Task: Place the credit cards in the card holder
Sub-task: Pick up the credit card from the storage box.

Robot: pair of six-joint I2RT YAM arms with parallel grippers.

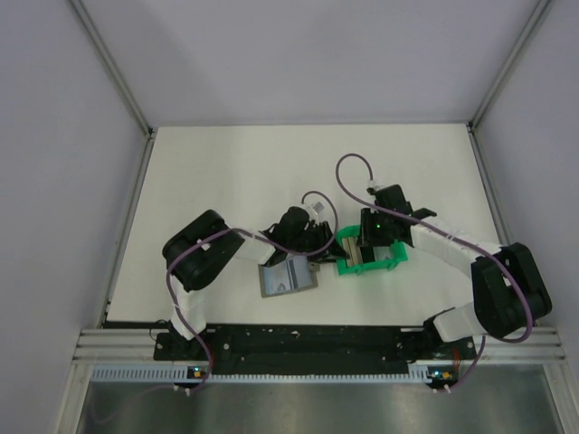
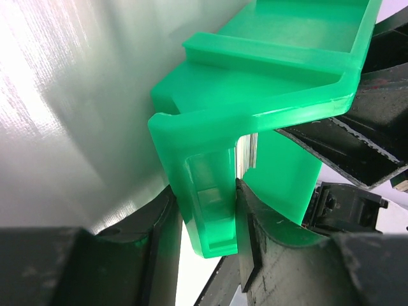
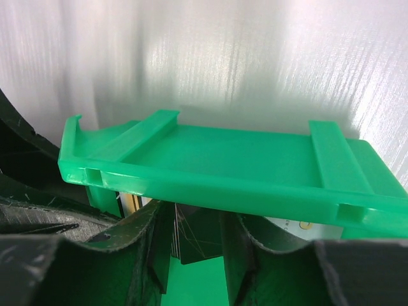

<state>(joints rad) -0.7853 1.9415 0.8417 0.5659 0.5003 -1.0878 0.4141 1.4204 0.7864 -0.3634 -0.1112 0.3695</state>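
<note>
From above, the card holder (image 1: 288,277) lies on the counter (image 1: 226,172) beside the green frame (image 1: 369,262); the left wrist view has the left tool (image 2: 204,205) pinching the frame's corner near the stacked credit cards (image 2: 247,150); by the right wrist view, I cannot tell whether the right tool (image 3: 197,224) is spread or pinching.

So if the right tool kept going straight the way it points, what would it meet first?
Most likely the green frame: its near rail crosses close ahead of the right tool. Depth is unclear, though.

White tabletop (image 1: 226,172), pale grey walls (image 1: 54,181), even light
</note>
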